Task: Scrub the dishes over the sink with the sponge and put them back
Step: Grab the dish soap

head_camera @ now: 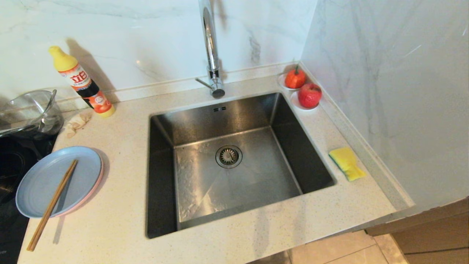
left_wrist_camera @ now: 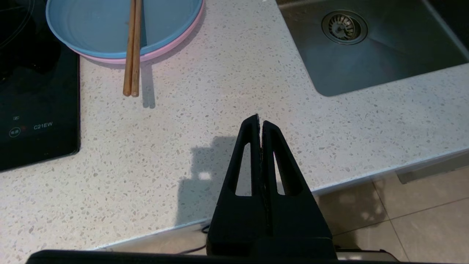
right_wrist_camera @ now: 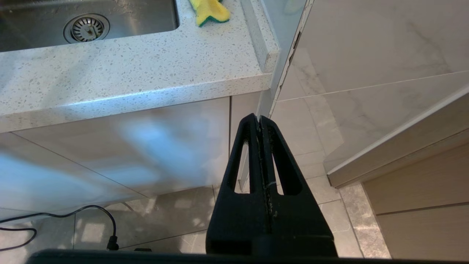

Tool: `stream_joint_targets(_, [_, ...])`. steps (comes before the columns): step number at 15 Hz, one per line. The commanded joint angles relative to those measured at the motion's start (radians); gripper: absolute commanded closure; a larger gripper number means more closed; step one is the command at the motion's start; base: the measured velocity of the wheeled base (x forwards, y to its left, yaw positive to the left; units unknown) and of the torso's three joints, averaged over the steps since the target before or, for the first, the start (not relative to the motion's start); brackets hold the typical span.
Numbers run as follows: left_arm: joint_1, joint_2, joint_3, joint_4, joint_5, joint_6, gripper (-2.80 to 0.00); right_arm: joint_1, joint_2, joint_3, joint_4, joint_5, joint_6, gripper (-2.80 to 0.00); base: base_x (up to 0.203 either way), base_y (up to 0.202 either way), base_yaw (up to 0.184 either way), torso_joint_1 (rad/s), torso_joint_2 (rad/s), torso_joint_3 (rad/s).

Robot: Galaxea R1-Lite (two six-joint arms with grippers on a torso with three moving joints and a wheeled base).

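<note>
A light blue plate [head_camera: 55,179] lies stacked on a pink plate [head_camera: 96,187] on the counter left of the sink [head_camera: 234,161]. A pair of wooden chopsticks [head_camera: 53,203] rests across the blue plate. The yellow sponge [head_camera: 347,163] with its green face down lies on the counter right of the sink. Neither arm shows in the head view. My left gripper [left_wrist_camera: 260,121] is shut and empty above the counter's front edge, short of the plates [left_wrist_camera: 110,22]. My right gripper [right_wrist_camera: 259,119] is shut and empty, in front of and above the counter's front right corner, with the sponge [right_wrist_camera: 209,11] beyond it.
A yellow-capped detergent bottle [head_camera: 82,82] and a crumpled rag [head_camera: 77,123] sit behind the plates, beside a clear glass bowl [head_camera: 31,112] and a black cooktop [head_camera: 11,172]. Two red fruits on saucers [head_camera: 302,88] stand at the back right corner. The faucet [head_camera: 212,47] rises behind the sink. A wall closes the right side.
</note>
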State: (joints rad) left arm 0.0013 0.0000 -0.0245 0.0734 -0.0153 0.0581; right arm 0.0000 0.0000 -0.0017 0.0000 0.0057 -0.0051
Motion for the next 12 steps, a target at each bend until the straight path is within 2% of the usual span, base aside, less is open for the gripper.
stream_joint_targets(1, [0.0, 0.001, 0.0, 0.0, 0.0, 0.0, 0.0, 0.0, 0.0, 0.0, 0.0, 0.0, -0.001, 0.0, 0.0, 0.0, 0.0, 0.0, 0.0, 0.0])
stream_joint_targets(12, [0.0, 0.002, 0.002, -0.003, 0.008, 0.003, 0.0, 0.0, 0.0, 0.0, 0.0, 0.0, -0.001, 0.0, 0.0, 0.0, 0.0, 0.0, 0.0, 0.0])
